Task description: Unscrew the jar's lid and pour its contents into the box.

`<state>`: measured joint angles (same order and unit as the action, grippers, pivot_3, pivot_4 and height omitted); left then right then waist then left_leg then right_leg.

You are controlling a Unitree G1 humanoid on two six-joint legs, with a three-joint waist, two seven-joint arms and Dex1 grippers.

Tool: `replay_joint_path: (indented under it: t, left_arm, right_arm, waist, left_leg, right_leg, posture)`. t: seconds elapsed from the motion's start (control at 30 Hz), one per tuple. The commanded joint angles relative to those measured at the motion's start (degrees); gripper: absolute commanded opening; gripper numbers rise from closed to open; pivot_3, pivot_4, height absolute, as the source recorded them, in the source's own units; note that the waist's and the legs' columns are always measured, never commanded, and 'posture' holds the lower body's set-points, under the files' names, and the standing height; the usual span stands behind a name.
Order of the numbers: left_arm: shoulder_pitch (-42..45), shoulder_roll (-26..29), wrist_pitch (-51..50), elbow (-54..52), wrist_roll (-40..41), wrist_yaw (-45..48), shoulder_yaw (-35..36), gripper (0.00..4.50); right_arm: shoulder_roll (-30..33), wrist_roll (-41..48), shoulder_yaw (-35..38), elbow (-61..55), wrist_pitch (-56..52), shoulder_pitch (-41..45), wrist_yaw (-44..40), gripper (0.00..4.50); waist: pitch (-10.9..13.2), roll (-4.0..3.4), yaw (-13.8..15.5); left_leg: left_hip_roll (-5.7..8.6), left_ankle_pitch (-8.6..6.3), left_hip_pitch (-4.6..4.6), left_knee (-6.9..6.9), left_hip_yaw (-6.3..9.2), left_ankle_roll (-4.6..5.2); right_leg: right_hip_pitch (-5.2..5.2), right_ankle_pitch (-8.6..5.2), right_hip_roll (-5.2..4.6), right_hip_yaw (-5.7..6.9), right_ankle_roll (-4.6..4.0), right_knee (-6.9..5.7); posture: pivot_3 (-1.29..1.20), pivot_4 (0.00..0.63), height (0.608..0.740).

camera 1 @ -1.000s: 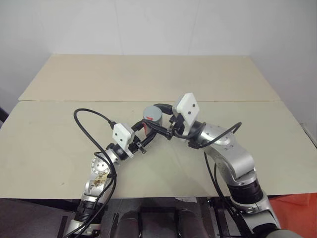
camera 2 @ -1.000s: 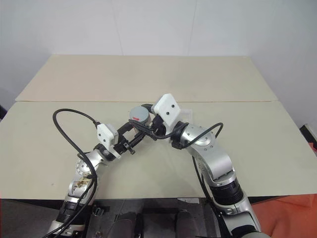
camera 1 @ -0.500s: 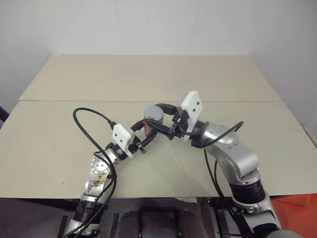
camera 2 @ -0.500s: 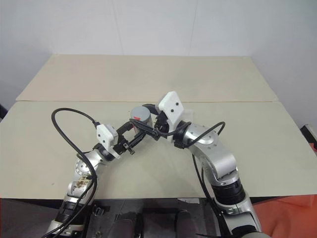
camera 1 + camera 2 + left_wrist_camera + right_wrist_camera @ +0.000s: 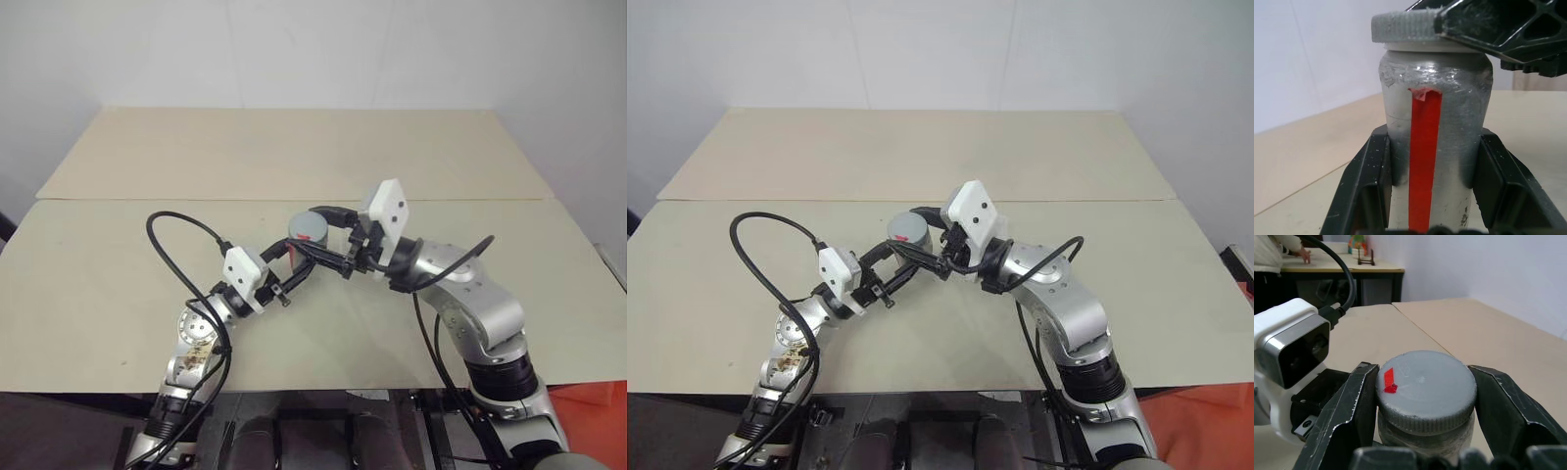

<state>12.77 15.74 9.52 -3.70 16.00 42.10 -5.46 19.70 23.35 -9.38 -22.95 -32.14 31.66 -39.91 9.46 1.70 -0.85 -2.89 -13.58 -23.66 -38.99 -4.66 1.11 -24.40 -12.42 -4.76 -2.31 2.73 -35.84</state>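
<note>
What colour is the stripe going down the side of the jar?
Bright red, running down the silver-grey cylindrical jar. It shows best in the left wrist view.

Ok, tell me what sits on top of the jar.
The grey lid sits on the jar, with the right gripper shut on its rim and the left gripper shut on the jar's body. The jar's inside is hidden.

the jar looks like dull silver-grey metal, scuffed near its shoulder, with a smooth glossy red stripe; the lid is matt grey, rim ribbed; the table is matt pale wood
</note>
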Motion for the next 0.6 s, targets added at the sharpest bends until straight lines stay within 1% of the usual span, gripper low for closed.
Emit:
replay_joint_path:
  t: [0.03,0.17,0.27,0.37,0.5,0.6]
  left_arm:
    - [-1.0,1.0,-1.3,-1.4,1.2,3.0,-1.7,1.89]
    - [-1.2,1.6,-2.2,-2.0,2.1,4.8,-2.0,1.89]
    - [-1.3,1.6,-2.3,-2.2,2.3,5.0,-1.9,1.89]
    - [-1.6,0.8,-1.8,-2.1,1.7,3.0,-1.5,1.89]
    - [-1.3,0.5,-1.5,-2.3,0.4,0.1,-0.3,1.89]
    - [0.1,0.9,-1.9,-1.1,-0.5,-2.1,1.4,1.89]
  right_arm:
    - [0.5,3.2,1.4,-1.4,3.5,3.1,-4.7,2.77]
    - [2.4,1.6,0.6,1.0,6.7,4.2,-8.2,2.77]
    - [2.5,1.0,0.9,3.1,8.5,4.9,-9.0,2.77]
    - [3.8,0.9,3.6,4.2,8.6,5.4,-8.0,2.77]
    - [10.6,-4.7,6.2,3.4,5.7,1.3,-3.5,2.77]
    - [16.5,-4.4,12.1,-0.1,2.4,-7.1,-2.4,2.77]
  waist:
    - [0.0,0.00,-0.1]
    - [0.0,0.00,0.1]
    - [0.0,0.00,0.1]
    - [0.0,0.00,0.1]
    - [0.0,0.00,0.6]
    - [0.0,0.01,1.1]
  left_leg:
    - [0.00,0.00,0.01,0.00,0.00,0.00]
    - [0.00,0.00,0.01,0.00,0.00,0.00]
    - [0.00,0.00,0.02,0.00,0.00,0.00]
    - [0.00,0.00,0.01,0.00,0.00,0.00]
    - [0.02,0.00,-0.01,-0.01,0.00,0.00]
    - [0.04,0.00,-0.03,0.01,0.00,0.00]
  right_leg:
    - [0.00,0.00,0.00,0.00,0.00,0.00]
    - [0.01,0.00,0.00,0.01,0.00,0.00]
    - [0.02,0.00,0.00,0.01,0.00,0.01]
    - [0.00,0.00,0.00,0.01,0.00,0.01]
    - [0.04,0.00,-0.04,0.03,0.00,0.04]
    - [0.03,-0.01,-0.05,0.05,0.00,0.06]
  posture:
    - [0.00,0.150,0.740]
    - [0.00,0.150,0.740]
    - [0.00,0.150,0.740]
    - [0.00,0.150,0.740]
    - [0.00,0.150,0.740]
    - [0.00,0.150,0.740]
